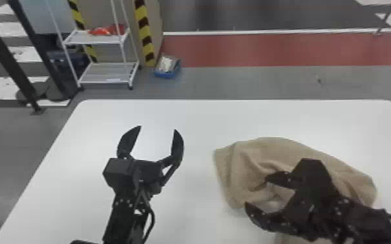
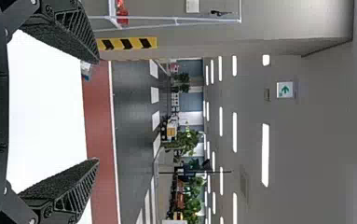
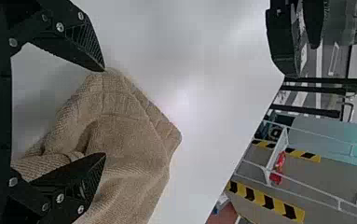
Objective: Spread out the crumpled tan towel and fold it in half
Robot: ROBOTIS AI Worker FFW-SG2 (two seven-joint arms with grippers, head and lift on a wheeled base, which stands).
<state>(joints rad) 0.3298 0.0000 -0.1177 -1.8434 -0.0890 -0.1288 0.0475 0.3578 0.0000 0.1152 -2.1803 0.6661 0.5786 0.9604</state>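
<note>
The crumpled tan towel (image 1: 269,149) lies bunched on the right half of the white table, a part of it hidden under the right arm. Over its left front portion stands my right gripper (image 1: 255,191), open and pointing left. In the right wrist view, towel folds (image 3: 129,126) show between and beyond the parted fingers of my right gripper (image 3: 105,114). Left of the towel, apart from it, my left gripper (image 1: 157,128) is open above the table, pointing away from the robot. The left wrist view has my left gripper (image 2: 98,111) with nothing between its fingers.
The white table (image 1: 204,113) has its far edge beyond both arms. On the floor behind it stand a white shelf rack (image 1: 107,73) and a small blue bin (image 1: 167,74). Dark posts (image 1: 9,61) rise at the far left.
</note>
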